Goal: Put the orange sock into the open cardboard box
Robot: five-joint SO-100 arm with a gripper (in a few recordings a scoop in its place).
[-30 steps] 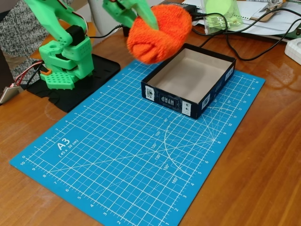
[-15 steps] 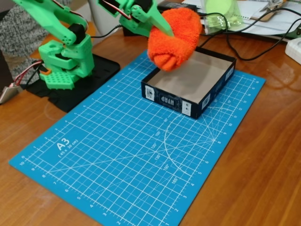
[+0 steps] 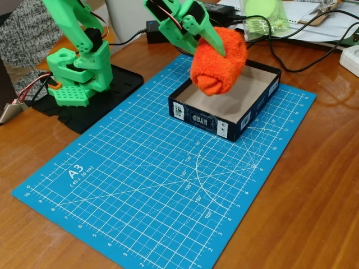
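Sock [image 3: 220, 63]: orange, fuzzy, held aloft over the box [image 3: 255, 109] interior, near its back-left part. Gripper [image 3: 216, 47]: green, clamped on the sock. Risk: the bulky sock could land on the rim and drape outside, or cling to the fingers on release.

I'm working at a hobby desk: wooden table [image 3: 314, 185], blue cutting mat [image 3: 140, 190], cables [image 3: 291, 56], papers [image 3: 303, 17].

I count one sock [image 3: 220, 63], one box [image 3: 226, 103], one cutting mat [image 3: 140, 185], one green arm with one gripper [image 3: 210, 42], and one black base plate [image 3: 106, 95] under it.
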